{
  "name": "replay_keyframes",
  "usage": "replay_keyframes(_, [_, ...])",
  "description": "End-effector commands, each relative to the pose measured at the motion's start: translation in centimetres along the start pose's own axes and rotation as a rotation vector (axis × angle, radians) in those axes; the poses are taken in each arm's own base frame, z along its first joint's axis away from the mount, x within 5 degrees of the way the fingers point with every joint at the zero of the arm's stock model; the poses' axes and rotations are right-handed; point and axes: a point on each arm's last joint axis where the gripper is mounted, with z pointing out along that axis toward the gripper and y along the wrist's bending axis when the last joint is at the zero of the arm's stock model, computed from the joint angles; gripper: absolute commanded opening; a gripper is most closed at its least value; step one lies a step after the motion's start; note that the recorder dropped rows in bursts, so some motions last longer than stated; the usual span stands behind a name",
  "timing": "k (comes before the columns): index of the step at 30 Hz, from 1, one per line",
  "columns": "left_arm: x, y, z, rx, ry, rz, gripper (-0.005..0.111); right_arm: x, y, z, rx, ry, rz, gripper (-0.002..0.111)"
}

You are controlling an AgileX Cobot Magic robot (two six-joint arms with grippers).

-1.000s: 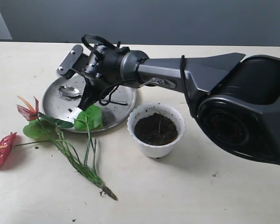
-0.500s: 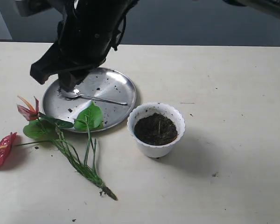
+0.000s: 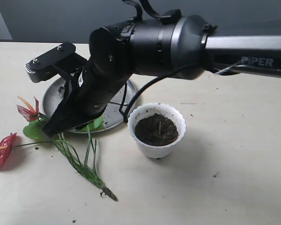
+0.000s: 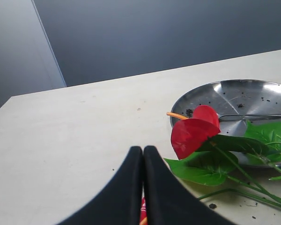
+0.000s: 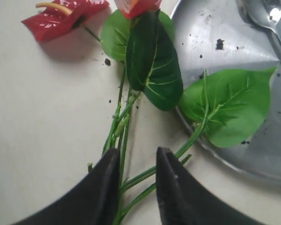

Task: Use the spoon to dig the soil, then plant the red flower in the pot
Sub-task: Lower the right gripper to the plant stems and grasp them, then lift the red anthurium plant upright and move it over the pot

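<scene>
The red flower [image 3: 2, 151] lies flat on the table left of the pot [image 3: 157, 143], its green stems [image 3: 84, 164] running toward the front. Dark soil [image 3: 156, 130] fills the white pot. My right gripper [image 3: 50, 131] has reached across and hangs low over the stems. In the right wrist view this gripper [image 5: 138, 154] is open, its fingers astride the stems [image 5: 119, 117] without clamping them. The spoon [image 5: 267, 11] rests on the steel plate [image 5: 234, 51]. My left gripper [image 4: 143, 151] is shut and empty, beside a red bloom [image 4: 194, 133].
The round steel plate [image 3: 126, 101] sits behind the flower, largely hidden by the right arm in the exterior view; one green leaf [image 5: 229, 110] overlaps its rim. Soil crumbs dot the plate and table. Bare table lies to the right of the pot.
The right arm has swung off the plate, where the spoon stays, and come down over the flower stems at the plate's front left. Flower and pot have not moved.
</scene>
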Motion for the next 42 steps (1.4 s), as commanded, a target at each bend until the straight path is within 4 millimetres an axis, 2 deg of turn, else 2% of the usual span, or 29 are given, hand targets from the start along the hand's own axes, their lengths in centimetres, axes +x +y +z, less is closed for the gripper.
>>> replay_keyframes(1, [-0.1, 0.0, 0.0, 0.004, -0.006, -0.008, 0.002, 0.4, -0.4, 1.7, 0.010, 0.007, 0.008, 0.050])
replay_keyframes(3, [-0.1, 0.0, 0.0, 0.004, -0.006, -0.008, 0.002, 0.7, -0.6, 2.6, 0.012, 0.014, 0.011, 0.057])
replay_keyframes(10, [-0.1, 0.0, 0.0, 0.004, -0.006, -0.008, 0.002, 1.1, -0.8, 5.0, 0.010, 0.004, 0.038, 0.057])
replay_keyframes(13, [-0.1, 0.0, 0.0, 0.004, -0.006, -0.008, 0.002, 1.2, -0.8, 5.4, 0.002, -0.001, 0.057, 0.057])
replay_keyframes(17, [-0.1, 0.0, 0.0, 0.004, -0.006, -0.008, 0.002, 0.9, -0.7, 5.0, -0.001, -0.013, 0.062, 0.057])
replay_keyframes(23, [-0.1, 0.0, 0.0, 0.004, -0.006, -0.008, 0.002, 0.0, -0.4, 2.8, -0.003, -0.059, 0.043, 0.057])
replay_keyframes(27, [-0.1, 0.0, 0.0, 0.004, -0.006, -0.008, 0.002, 0.2, -0.3, 2.7, -0.008, -0.040, 0.031, 0.057])
replay_keyframes(42, [-0.1, 0.0, 0.0, 0.004, -0.006, -0.008, 0.002, 2.8, -0.3, 8.7, -0.092, 0.075, 0.076, 0.057])
